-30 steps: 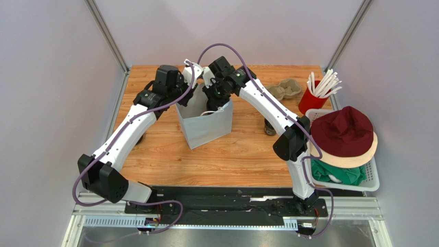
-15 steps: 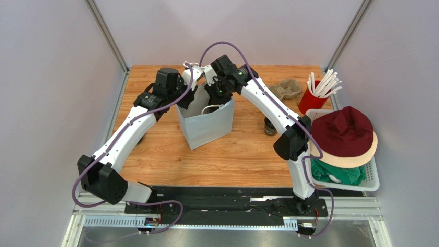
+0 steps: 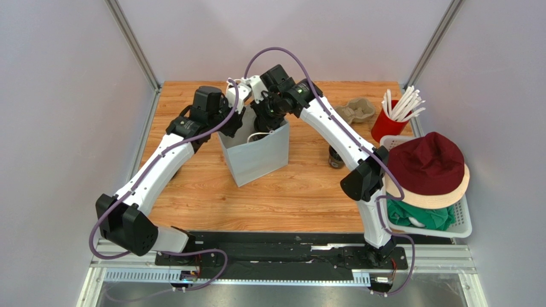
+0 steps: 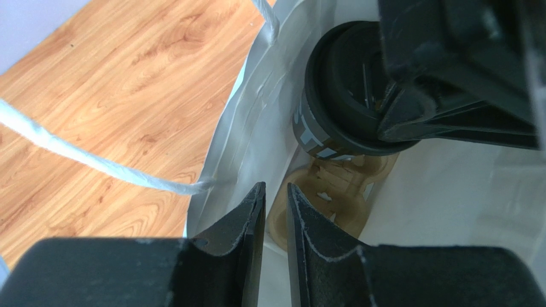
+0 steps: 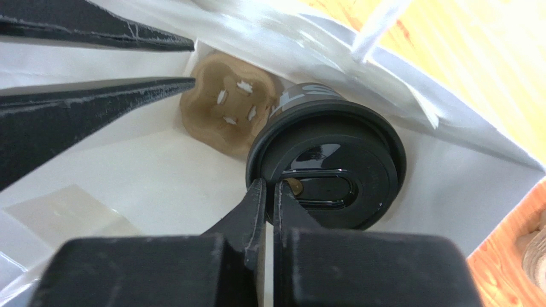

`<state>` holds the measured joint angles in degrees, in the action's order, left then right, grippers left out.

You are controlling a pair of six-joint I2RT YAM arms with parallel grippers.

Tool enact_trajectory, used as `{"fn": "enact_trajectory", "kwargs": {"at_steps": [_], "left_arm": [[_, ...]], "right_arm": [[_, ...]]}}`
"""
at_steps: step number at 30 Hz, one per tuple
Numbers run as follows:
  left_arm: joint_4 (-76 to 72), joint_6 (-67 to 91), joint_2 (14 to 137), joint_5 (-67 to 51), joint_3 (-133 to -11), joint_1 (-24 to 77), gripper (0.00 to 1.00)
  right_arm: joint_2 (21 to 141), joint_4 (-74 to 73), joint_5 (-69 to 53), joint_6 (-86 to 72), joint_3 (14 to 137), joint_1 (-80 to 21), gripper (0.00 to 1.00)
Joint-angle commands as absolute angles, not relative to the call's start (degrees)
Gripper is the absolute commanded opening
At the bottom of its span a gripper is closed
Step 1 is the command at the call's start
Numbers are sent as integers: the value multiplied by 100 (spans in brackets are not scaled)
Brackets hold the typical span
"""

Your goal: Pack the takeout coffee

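Note:
The takeout coffee point(image 5: 327, 173), a black cup with a black lid, hangs inside the white paper bag point(image 3: 256, 157), above the bag's floor. My right gripper point(image 5: 269, 185) is shut on the near rim of its lid. A brown pulp cup carrier point(image 5: 218, 105) lies on the bag's floor beside and below the cup point(image 4: 339, 109). At the bag's left back rim, my left gripper point(image 4: 275, 188) has its jaws nearly together, with nothing between them. From above, both wrists meet over the bag's mouth and hide the cup.
A second pulp carrier point(image 3: 355, 112) and a red cup of white straws point(image 3: 386, 125) stand at the back right. A small dark cup point(image 3: 334, 157) sits by the right arm. A white basket point(image 3: 463, 224) holding hats point(image 3: 426, 163) fills the right edge.
My right wrist has risen slightly over the bag's mouth, still holding the cup. The left arm and the bag have barely moved.

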<state>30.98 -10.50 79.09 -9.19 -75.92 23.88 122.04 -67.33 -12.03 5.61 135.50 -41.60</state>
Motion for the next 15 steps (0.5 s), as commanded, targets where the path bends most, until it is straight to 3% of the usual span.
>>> {"fn": "enact_trajectory", "kwargs": {"at_steps": [1, 15], "left_arm": [[2918, -844, 7620, -976, -7532, 2373, 27], [2839, -738, 7488, -949, -7462, 2373, 27]], "right_arm": [[11970, -6442, -714, 747, 13799, -4543, 0], [12471, -6390, -378, 545, 13799, -4702, 0]]}}
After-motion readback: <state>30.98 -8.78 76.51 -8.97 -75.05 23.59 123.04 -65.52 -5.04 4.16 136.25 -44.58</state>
